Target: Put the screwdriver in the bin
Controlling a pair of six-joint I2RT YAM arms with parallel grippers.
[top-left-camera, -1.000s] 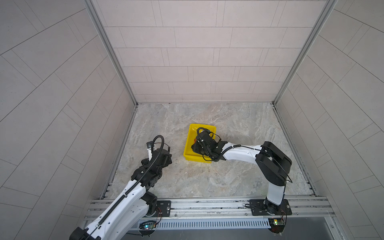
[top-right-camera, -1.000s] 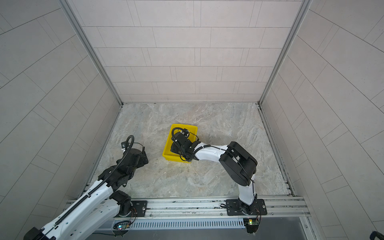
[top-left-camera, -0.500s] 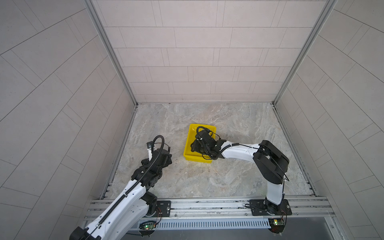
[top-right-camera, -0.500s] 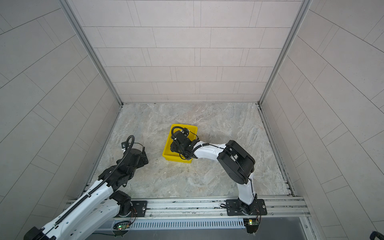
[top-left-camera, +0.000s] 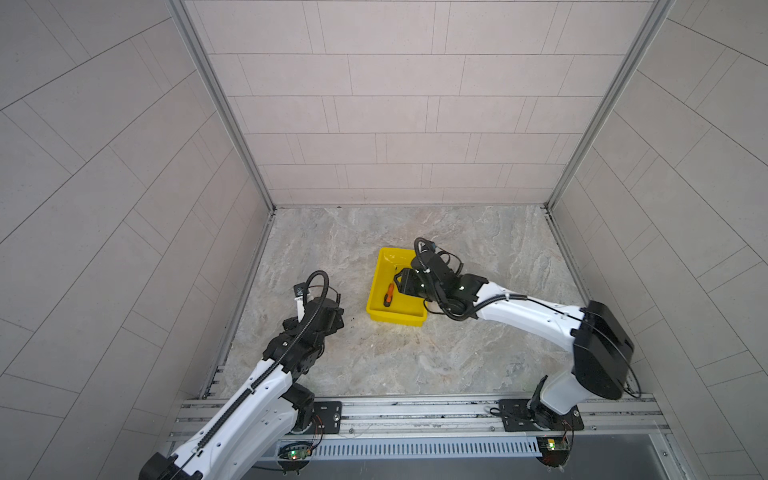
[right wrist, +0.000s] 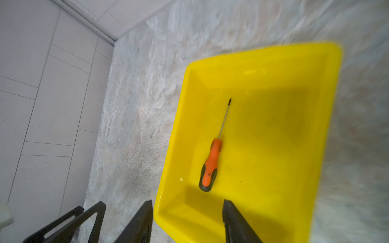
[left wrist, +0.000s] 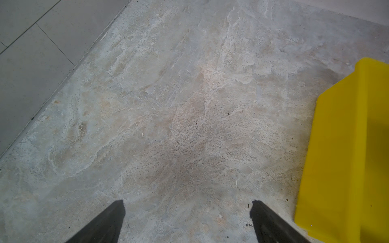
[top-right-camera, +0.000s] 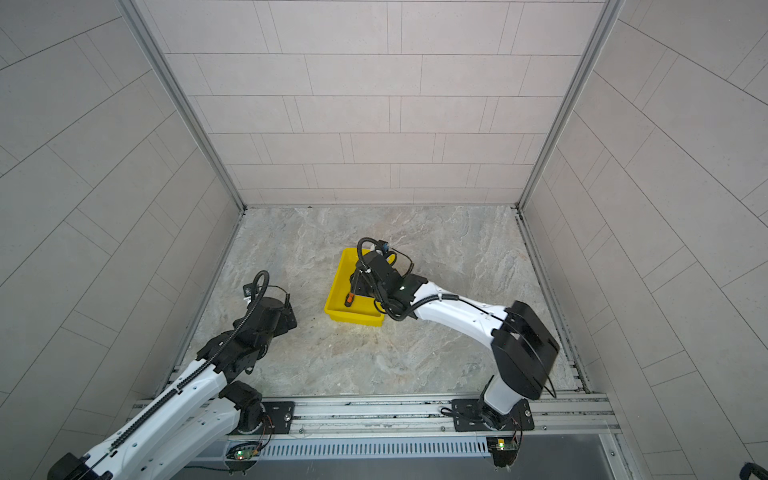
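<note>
Yellow plastic bin (top-left-camera: 395, 316) (top-right-camera: 353, 318) standing on a grey, stone-patterned tabletop (top-left-camera: 415, 357) near its middle, in both top views. The bin is a shallow rectangular tray with low walls and rounded corners. Its only visible content is the screwdriver (top-left-camera: 389, 296) (top-right-camera: 350, 298), which lies flat on the bin floor toward the left wall. The black butt end points to the near wall and the thin shaft to the far wall. In the right wrist view the screwdriver (right wrist: 212, 160) shows an orange handle with dark grip inserts and a bare metal shaft ending in a dark tip. It rests clear of the walls of the bin (right wrist: 263, 147) and touches neither finger. The right gripper (right wrist: 187, 201) (top-left-camera: 401, 284) hangs over the bin with its jaws apart and nothing between them. One fingertip lies over the bin's rim and the other over its interior. The left gripper (left wrist: 187, 202) hovers over bare tabletop to the left of the bin, jaws spread wide and holding nothing. An outer wall of the bin (left wrist: 347, 147) appears at the edge of the left wrist view. Pale tiled panels enclose the work area on three sides.
</note>
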